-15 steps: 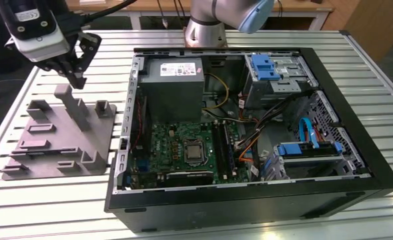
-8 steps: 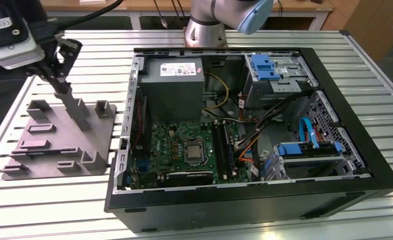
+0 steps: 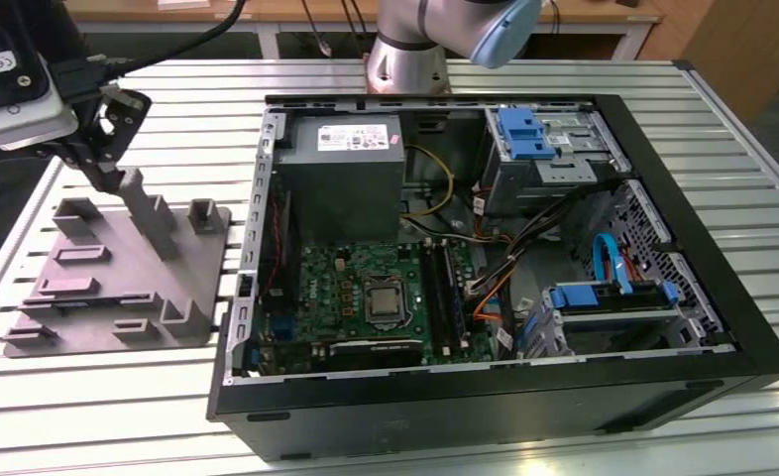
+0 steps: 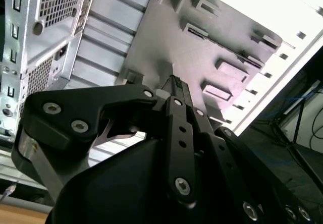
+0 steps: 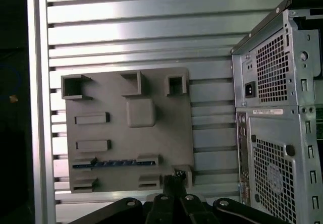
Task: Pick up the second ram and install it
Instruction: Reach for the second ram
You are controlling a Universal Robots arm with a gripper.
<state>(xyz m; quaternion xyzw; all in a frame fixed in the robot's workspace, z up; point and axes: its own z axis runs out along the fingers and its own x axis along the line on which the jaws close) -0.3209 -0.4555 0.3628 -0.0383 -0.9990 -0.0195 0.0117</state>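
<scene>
so the second ram (image 5: pixel 116 162) sits on edge in a slot of the grey fixture (image 5: pixel 171 133), tabs keeping it upright for grabbing, while the gripper (image 5: pixel 174 182) hovers over the fixture's corner tab, pinched together, looks empty

The second ram (image 5: pixel 113 163) shows in the first wrist view as a thin, dark, bluish-flecked strip, standing on edge and level, seated lengthwise in a slot of the grey fixture (image 5: pixel 166 133).
</scene>
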